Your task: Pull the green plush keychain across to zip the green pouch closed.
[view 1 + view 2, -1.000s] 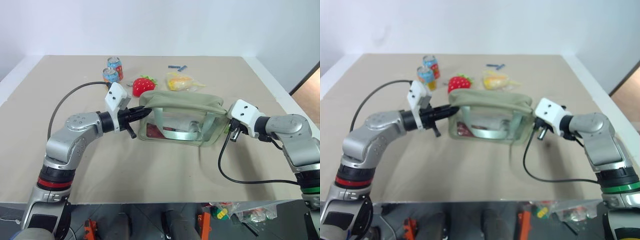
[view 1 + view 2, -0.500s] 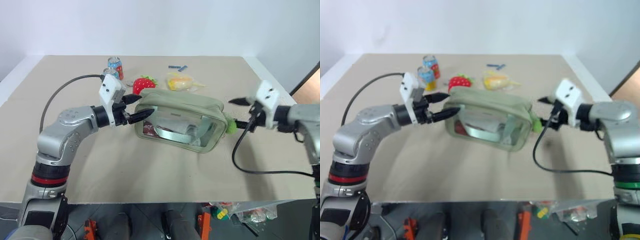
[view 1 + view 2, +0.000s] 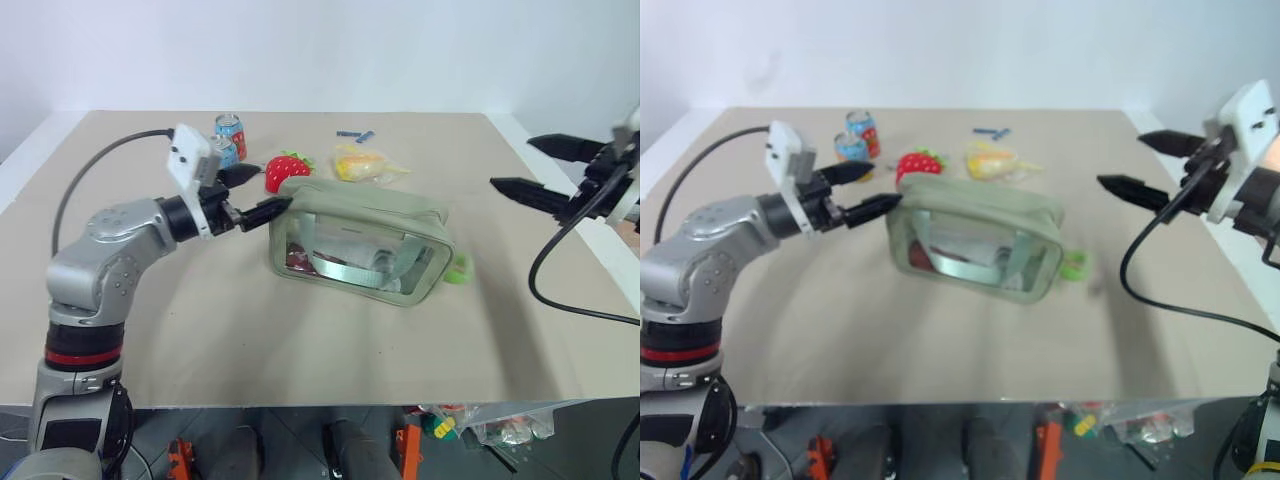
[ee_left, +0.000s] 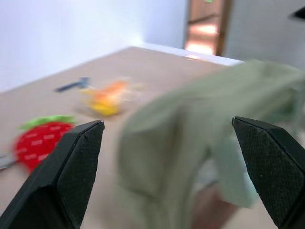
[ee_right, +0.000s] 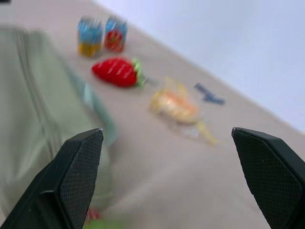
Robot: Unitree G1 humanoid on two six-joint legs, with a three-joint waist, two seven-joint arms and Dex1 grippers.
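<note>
The green pouch (image 3: 360, 245), pale sage with a clear side panel facing me, lies on the tan table, and neither gripper touches it. The green plush keychain (image 3: 458, 268) lies on the table at the pouch's right end. My left gripper (image 3: 273, 188) is open beside the pouch's upper left corner, its lower fingertip close to the fabric. Well to the right of the pouch and raised above the table, my right gripper (image 3: 510, 163) hangs open and holds nothing. The left wrist view looks between open fingers at the pouch (image 4: 190, 143).
Behind the pouch lie a red strawberry plush (image 3: 287, 170), two small cans (image 3: 227, 138), a yellow wrapped packet (image 3: 362, 162) and a small blue item (image 3: 355, 134). Black cables hang from both wrists. The table's right edge (image 3: 560, 200) runs below the right gripper.
Both grippers opened and let go of the pouch. The right arm rose and drew away to the right, and the left backed off leftward. The pouch settled onto the table with the keychain beside it.
</note>
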